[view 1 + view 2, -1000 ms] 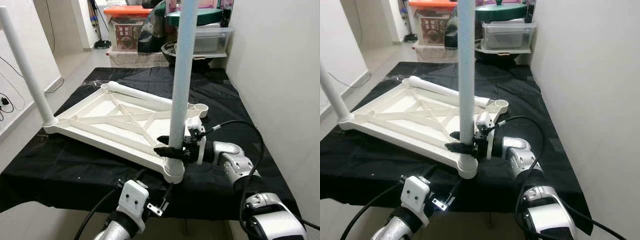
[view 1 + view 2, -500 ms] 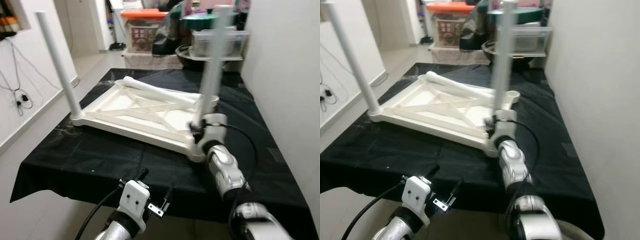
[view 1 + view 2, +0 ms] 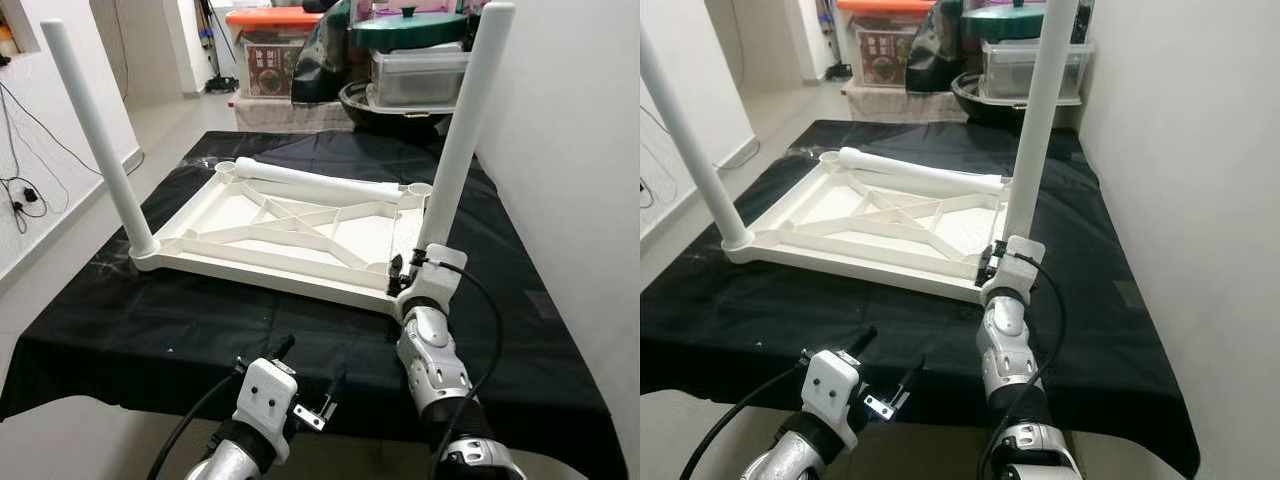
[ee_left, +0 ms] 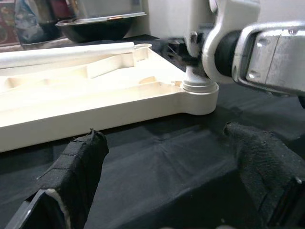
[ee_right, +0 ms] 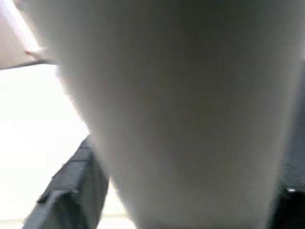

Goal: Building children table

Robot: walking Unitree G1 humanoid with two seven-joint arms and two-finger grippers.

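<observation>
Black cloth (image 3: pixel 180 330) spread beneath; orange-lidded bin (image 3: pixel 275 60), clear container (image 3: pixel 415 75), green lid (image 3: pixel 405 25) behind.

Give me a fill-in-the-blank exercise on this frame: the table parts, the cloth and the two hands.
1. The upside-down white tabletop lies on a ____ cloth.
2. ____ legs stand upright in its corner sockets, while one loose leg lies across its far edge.
3. The right hand grips the base of the near right leg, which stands in a ____ socket of the tabletop.
4. The left hand hovers with its fingers ____, holding nothing.

Missing words: black; two; corner; open
</observation>
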